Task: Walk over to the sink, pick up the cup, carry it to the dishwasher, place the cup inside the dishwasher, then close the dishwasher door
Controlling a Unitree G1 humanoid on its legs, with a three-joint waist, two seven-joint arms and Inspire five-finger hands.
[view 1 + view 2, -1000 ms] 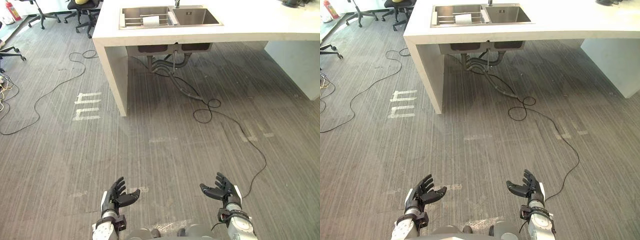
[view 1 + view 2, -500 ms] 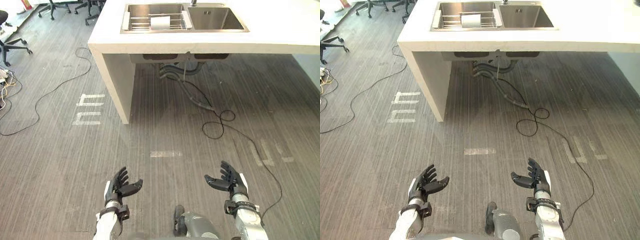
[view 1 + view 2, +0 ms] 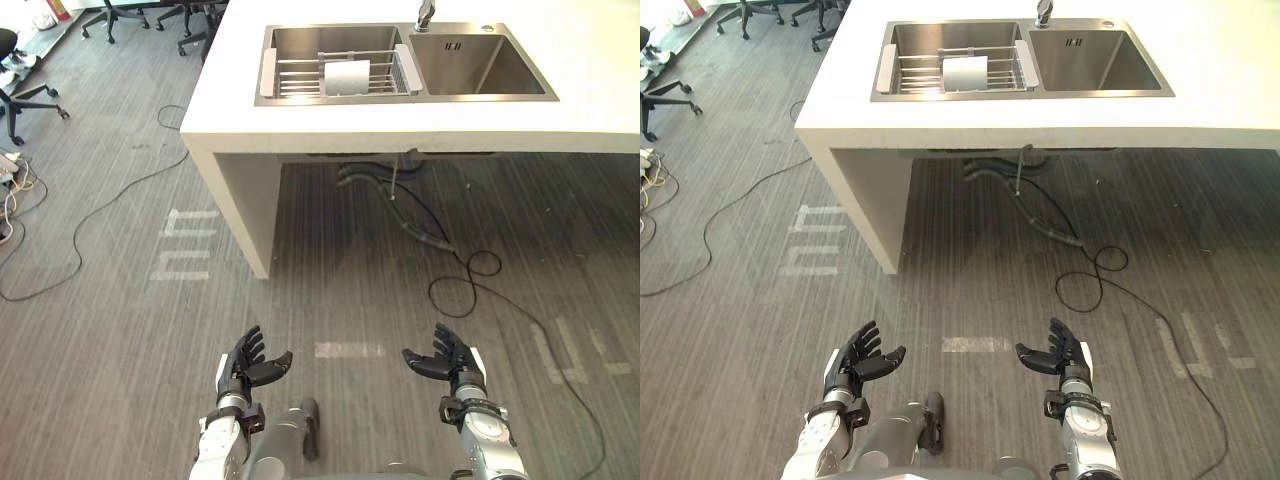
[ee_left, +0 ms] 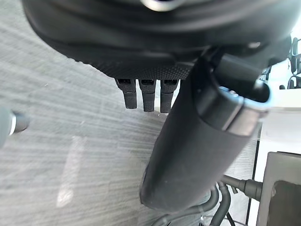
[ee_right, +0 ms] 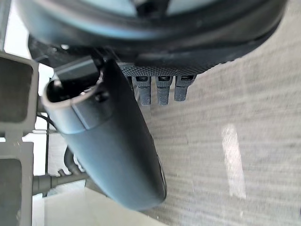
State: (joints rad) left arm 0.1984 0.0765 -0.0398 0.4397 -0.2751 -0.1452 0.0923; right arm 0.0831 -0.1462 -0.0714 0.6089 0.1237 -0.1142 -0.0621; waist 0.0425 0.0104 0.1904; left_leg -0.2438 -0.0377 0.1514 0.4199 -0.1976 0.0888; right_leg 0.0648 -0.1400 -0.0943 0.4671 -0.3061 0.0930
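Note:
A white cup [image 3: 347, 77] lies on its side on a wire rack [image 3: 295, 75] across the left basin of a steel sink [image 3: 480, 65]. The sink is set in a white counter [image 3: 400, 115], with a tap [image 3: 426, 14] behind it. My left hand [image 3: 247, 366] and right hand [image 3: 448, 362] hover low over the floor, well short of the counter, palms facing each other. Both are open and hold nothing. In the wrist views the left hand [image 4: 188, 141] and right hand [image 5: 117, 141] show straight fingers with bare floor beyond.
Drain pipes [image 3: 400, 195] hang below the sink, and a black cable [image 3: 470, 280] loops on the floor beneath. White tape marks [image 3: 185, 255] lie left of the counter's leg. Office chairs [image 3: 20, 80] and another cable [image 3: 90, 215] stand at the far left.
The whole view has shifted: the counter and sink now look nearer and more central, as the camera came forward. Both hands stay open and empty.

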